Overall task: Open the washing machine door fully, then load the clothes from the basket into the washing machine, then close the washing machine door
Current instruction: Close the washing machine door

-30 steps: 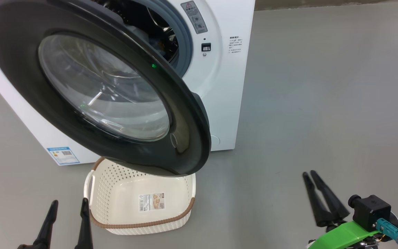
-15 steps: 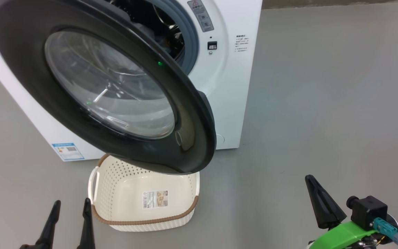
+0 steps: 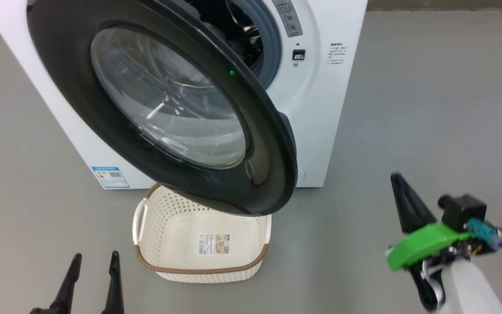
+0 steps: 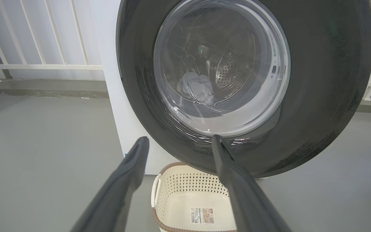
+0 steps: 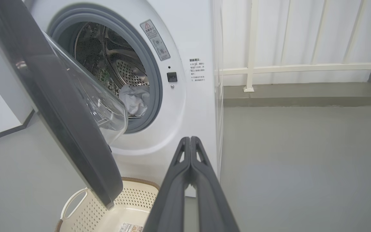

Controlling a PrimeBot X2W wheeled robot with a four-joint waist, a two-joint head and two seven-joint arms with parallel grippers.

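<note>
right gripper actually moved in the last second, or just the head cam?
Yes. The camera shifted too, but against the basket the right gripper climbed up the head view, toward the washing machine.

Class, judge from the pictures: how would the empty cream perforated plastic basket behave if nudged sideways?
The cream perforated plastic basket is empty and full of holes, so probably light. Low and wide on the smooth grey floor, it would likely slide rather than tip. Its holed sides may flex.
</note>
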